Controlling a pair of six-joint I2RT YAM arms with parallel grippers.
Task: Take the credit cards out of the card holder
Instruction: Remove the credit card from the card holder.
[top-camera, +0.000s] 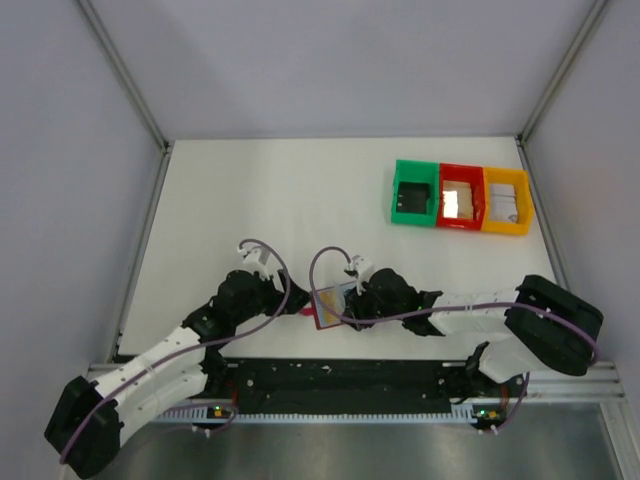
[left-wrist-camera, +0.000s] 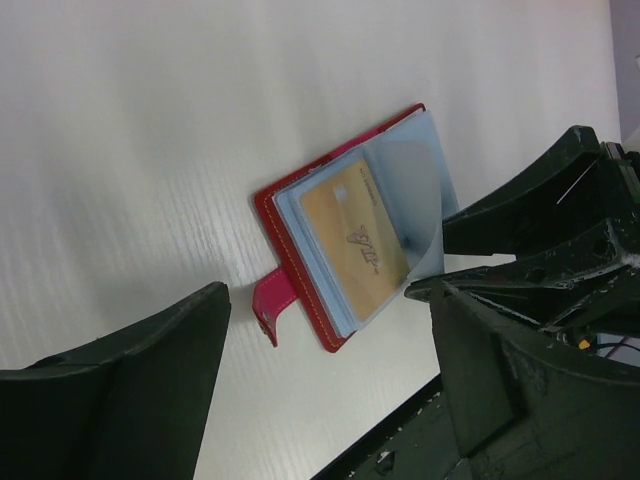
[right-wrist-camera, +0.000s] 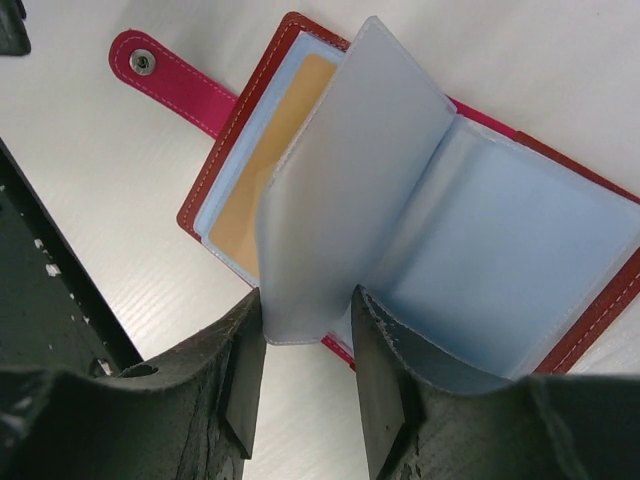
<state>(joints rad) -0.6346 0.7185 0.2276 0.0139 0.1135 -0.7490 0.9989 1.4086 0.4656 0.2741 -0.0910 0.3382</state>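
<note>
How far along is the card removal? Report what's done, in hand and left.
Done: the card holder lies open on the table. In hand: the right gripper pinches a clear sleeve, lifting it. Left: the tan card still sits in its pocket; the left gripper is open and empty.

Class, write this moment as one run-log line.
card holder: open on table | right gripper: pinching a clear sleeve | tan card: still sleeved | left gripper: open, beside
</note>
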